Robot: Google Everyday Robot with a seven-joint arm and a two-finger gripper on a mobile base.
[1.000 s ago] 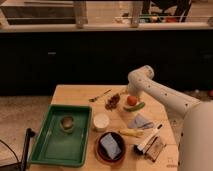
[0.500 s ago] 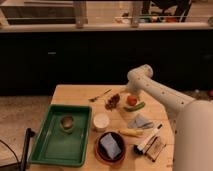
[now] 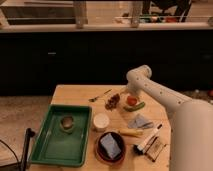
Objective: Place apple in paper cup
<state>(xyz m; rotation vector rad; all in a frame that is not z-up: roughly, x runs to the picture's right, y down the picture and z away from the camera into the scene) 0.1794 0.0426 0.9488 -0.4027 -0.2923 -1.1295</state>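
The apple (image 3: 132, 101) is a small orange-red fruit on the wooden table (image 3: 75, 95), at the far right of the middle. My gripper (image 3: 129, 94) hangs from the white arm right at the apple's far side. The white paper cup (image 3: 101, 121) stands upright on the table to the left and nearer the front, apart from the apple, next to the green tray. A green vegetable (image 3: 135, 106) lies just in front of the apple. A dark reddish-brown cluster (image 3: 112, 101) lies to the apple's left.
A green tray (image 3: 47, 145) with an olive-brown round container (image 3: 67, 123) fills the left. A dark red bowl (image 3: 98, 150) holds a blue-grey item (image 3: 110, 146). A spoon (image 3: 99, 96), a grey cloth (image 3: 139, 121), a yellow item (image 3: 131, 132) and a marker (image 3: 149, 140) lie around.
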